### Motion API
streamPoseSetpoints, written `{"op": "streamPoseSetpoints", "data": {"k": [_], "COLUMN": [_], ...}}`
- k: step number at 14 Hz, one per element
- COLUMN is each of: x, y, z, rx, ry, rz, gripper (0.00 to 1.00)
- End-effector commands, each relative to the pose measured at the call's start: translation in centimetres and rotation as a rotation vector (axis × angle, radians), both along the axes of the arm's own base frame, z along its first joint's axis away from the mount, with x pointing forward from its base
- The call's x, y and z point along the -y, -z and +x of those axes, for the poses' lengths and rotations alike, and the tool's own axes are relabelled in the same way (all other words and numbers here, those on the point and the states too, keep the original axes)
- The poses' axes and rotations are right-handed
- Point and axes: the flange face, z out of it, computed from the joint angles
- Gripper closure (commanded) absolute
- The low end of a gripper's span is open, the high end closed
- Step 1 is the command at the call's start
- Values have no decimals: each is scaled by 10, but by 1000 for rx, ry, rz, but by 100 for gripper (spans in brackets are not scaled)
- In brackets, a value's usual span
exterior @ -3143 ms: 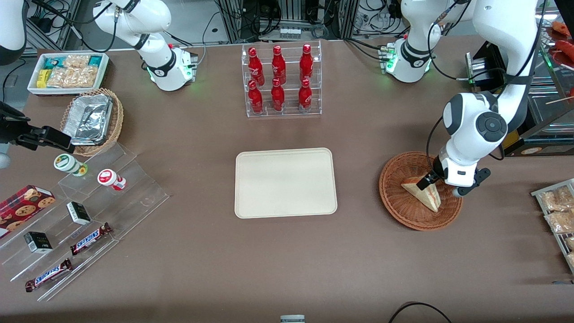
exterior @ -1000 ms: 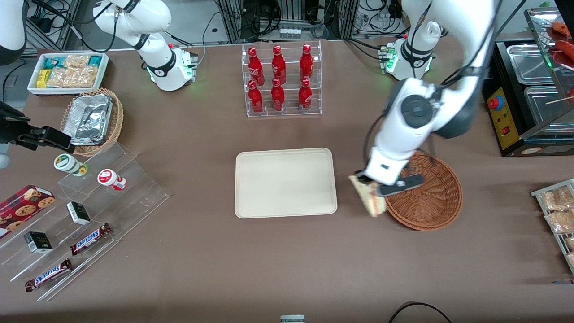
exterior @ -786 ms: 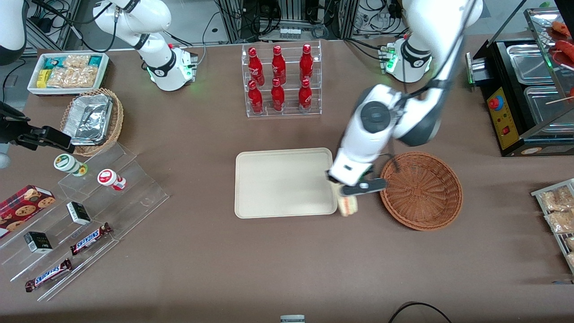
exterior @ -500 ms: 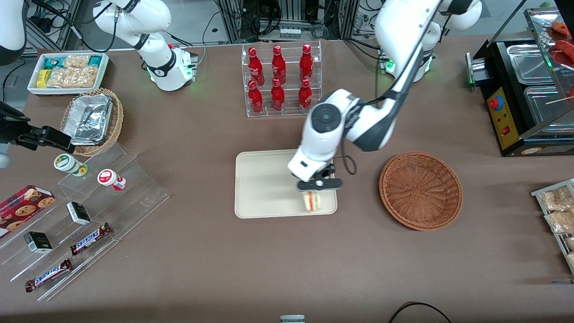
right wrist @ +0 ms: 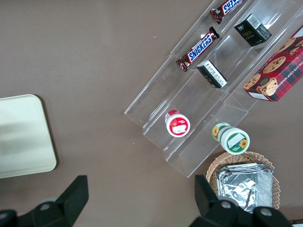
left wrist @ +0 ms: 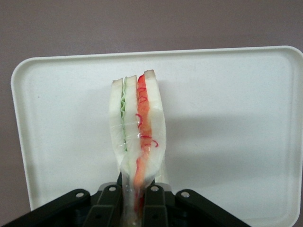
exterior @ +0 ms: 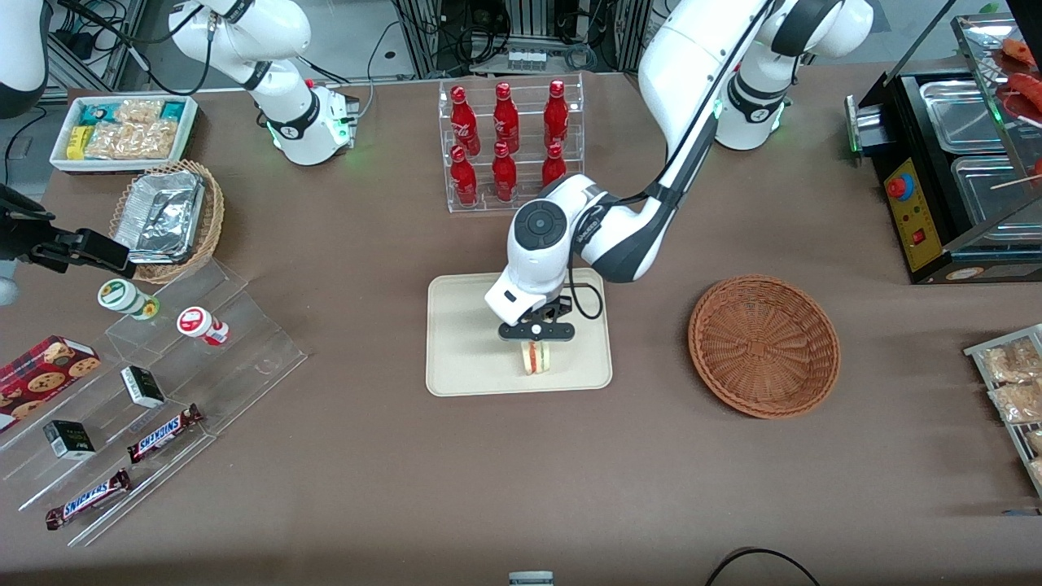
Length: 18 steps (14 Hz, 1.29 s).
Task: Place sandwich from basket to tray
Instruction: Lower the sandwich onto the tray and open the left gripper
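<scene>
A robot lab dressed as a small shop: on the brown counter (exterior: 326, 456) a clear rack of red bottles (exterior: 509, 146) stands near the middle, with chocolate bars (exterior: 163, 431) on clear steps (exterior: 244, 342) toward the parked arm's end, while cables and equipment racks (exterior: 521, 32) line the counter's edge above the bottles.

The wrapped sandwich (left wrist: 137, 127), pinched in the gripper (exterior: 536, 332), hangs over the tray (exterior: 464, 342); the basket (exterior: 763, 346) lies beside the tray.

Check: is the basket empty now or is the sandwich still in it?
Empty. The basket shows only bare weave; the sandwich hangs over the tray, pinched in the left arm's claw.
</scene>
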Motion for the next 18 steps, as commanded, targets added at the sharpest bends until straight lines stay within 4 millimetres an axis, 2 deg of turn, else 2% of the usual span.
{"op": "streamPoseSetpoints", "data": {"k": [1,5,9,10,11,15,18], "x": [22,30,29,29,28,29,17], "y": [5,26,30,30,31,14,-36], "z": [-7,-21,-22,-21,-22,-18,-5], "rx": [15,-4,-8,-10,-11,-3,33], "ry": [34,59,80,85,85,60,31], "rz": [-6,20,27,25,27,7,-24], "gripper": [100,100,100,66,1,0,0]}}
